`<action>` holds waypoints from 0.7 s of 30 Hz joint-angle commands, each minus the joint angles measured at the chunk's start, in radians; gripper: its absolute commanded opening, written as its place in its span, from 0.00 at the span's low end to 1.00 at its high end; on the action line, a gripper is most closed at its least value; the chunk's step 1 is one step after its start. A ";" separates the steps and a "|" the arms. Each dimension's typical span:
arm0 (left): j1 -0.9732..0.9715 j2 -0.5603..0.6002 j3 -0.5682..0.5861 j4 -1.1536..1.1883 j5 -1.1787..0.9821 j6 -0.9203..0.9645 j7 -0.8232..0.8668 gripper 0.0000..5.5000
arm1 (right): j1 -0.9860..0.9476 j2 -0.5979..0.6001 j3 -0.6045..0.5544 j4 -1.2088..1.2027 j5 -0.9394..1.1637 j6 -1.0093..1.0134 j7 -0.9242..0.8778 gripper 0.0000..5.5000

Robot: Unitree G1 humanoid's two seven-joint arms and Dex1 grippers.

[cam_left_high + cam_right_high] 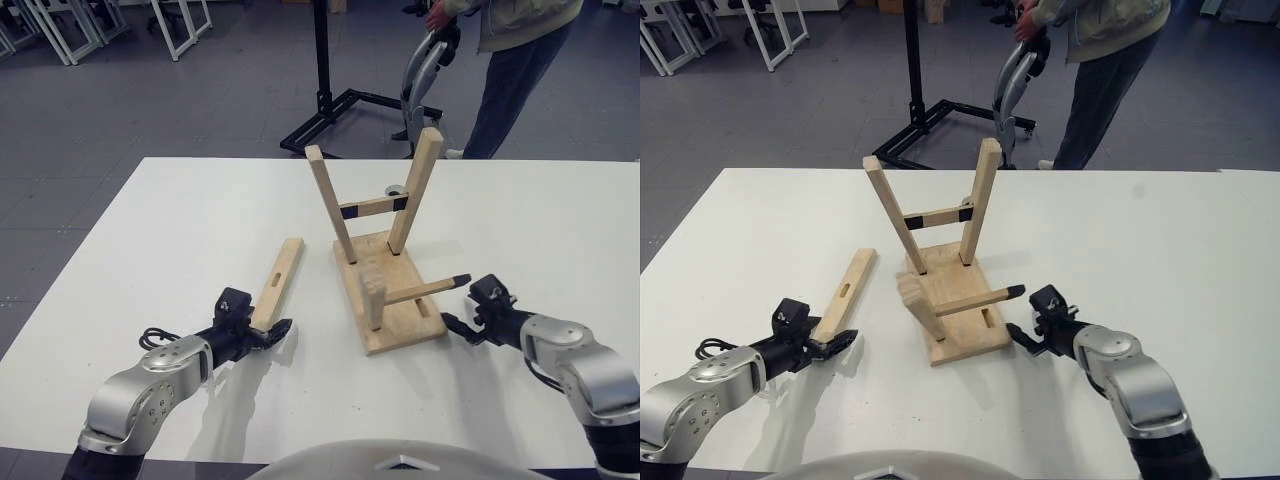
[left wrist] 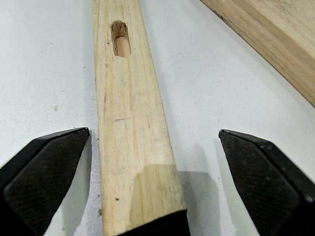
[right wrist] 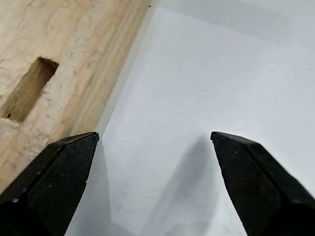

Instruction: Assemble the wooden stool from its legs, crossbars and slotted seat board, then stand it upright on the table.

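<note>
The slotted seat board (image 1: 400, 328) lies flat on the white table (image 1: 150, 250). Two legs (image 1: 330, 200) (image 1: 417, 185) stand upright in its far end, joined by a crossbar (image 1: 372, 208). A third, short-looking leg (image 1: 373, 300) stands at its near left corner, with a loose-ended crossbar (image 1: 425, 291) pointing right. A fourth leg (image 1: 277, 283) with a slot lies flat left of the board. My left gripper (image 1: 262, 326) is open, its fingers on either side of that leg's near end (image 2: 130, 123). My right gripper (image 1: 470, 310) is open on the table beside the board's near right edge (image 3: 59, 59).
A small metal part (image 1: 395, 190) lies on the table behind the upright legs. A black stand (image 1: 325, 100) is on the floor beyond the far edge. Bare table stretches far left and far right of the stool parts.
</note>
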 commanded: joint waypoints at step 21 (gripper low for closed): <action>0.086 -0.093 -0.050 0.383 0.305 -0.211 -0.135 0.39 | -0.510 0.109 -0.442 0.113 0.173 0.135 -0.126 0.77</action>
